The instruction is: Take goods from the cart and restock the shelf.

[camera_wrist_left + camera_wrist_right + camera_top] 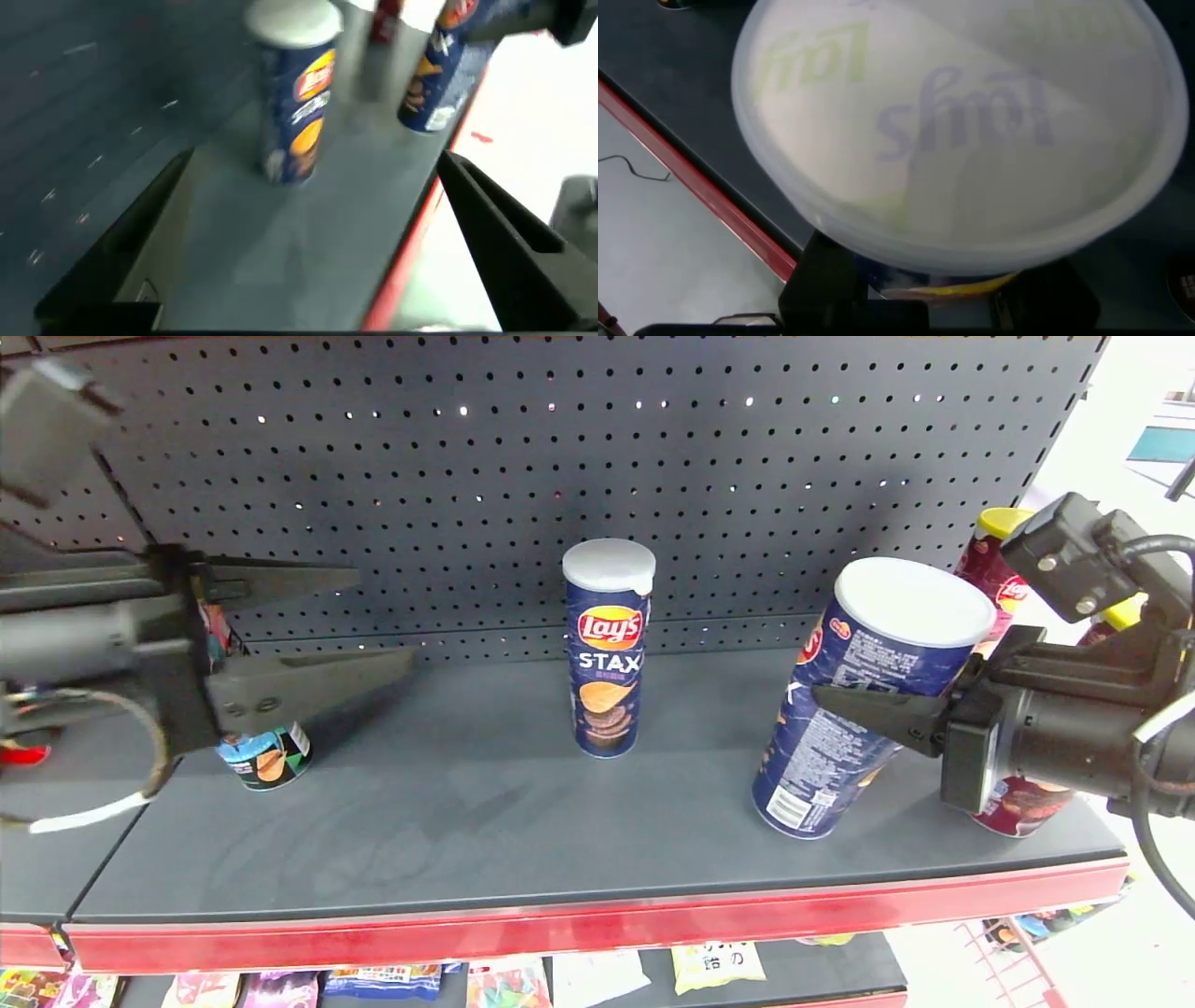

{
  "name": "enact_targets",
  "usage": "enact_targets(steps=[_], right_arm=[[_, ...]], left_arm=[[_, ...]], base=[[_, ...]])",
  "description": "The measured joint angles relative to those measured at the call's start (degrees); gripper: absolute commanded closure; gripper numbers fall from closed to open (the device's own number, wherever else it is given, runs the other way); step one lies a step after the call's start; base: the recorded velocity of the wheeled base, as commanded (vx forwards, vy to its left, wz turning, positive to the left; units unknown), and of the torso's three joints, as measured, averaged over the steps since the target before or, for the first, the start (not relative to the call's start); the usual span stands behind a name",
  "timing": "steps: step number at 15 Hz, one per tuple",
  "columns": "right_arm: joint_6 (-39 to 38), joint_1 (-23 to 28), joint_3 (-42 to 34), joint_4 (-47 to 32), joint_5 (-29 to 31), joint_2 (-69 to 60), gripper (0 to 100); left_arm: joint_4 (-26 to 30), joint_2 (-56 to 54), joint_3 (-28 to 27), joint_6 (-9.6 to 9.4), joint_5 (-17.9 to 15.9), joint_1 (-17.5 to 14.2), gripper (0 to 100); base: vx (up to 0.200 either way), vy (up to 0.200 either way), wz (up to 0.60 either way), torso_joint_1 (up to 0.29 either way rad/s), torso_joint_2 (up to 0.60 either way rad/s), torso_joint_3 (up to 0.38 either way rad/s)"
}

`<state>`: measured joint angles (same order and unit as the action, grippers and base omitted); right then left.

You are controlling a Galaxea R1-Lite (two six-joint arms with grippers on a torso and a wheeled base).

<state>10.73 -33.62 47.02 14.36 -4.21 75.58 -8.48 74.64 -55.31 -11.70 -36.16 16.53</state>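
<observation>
A blue chips can (605, 649) with a white lid stands upright mid-shelf on the grey shelf board (467, 821). To its right, my right gripper (896, 677) is shut on a second blue can (864, 695). That can leans right, with its lower rim down at the board. In the right wrist view its pale lid (962, 121) sits just above the gripper (943, 299). My left gripper (385, 618) hovers open at the shelf's left end. In the left wrist view its fingers (121, 252) frame the upright can (294, 93) and the tilted one (448, 65) farther off.
Dark red cans with yellow lids (991, 565) stand behind the held can. A can (266, 756) stands behind the left gripper. A pegboard wall (560, 448) backs the shelf, and a red strip (597, 924) edges its front. Snack packets (504, 982) lie on the lower shelf.
</observation>
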Motion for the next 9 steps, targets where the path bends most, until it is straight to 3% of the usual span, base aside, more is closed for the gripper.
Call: enact_targets(steps=[2, 3, 9], right_arm=[[-0.28, 0.57, 0.02, -0.02, 0.02, -0.01, 100], [-0.77, 0.66, 0.02, -0.02, 0.0, -0.04, 100], [-1.16, 0.77, -0.46, -0.05, 0.02, -0.34, 100]], left_arm=[[-0.54, 9.37, -5.55, -5.02, -2.6, 3.01, 0], [-0.62, 12.76, -7.86, -6.33, -3.25, 4.08, 0], [-2.95, 27.61, -19.52, -8.48, -3.96, 7.5, 0]], base=[[0.0, 0.0, 0.0, 0.0, 0.0, 0.0], [0.0, 0.0, 0.0, 0.0, 0.0, 0.0], [0.0, 0.0, 0.0, 0.0, 0.0, 0.0]])
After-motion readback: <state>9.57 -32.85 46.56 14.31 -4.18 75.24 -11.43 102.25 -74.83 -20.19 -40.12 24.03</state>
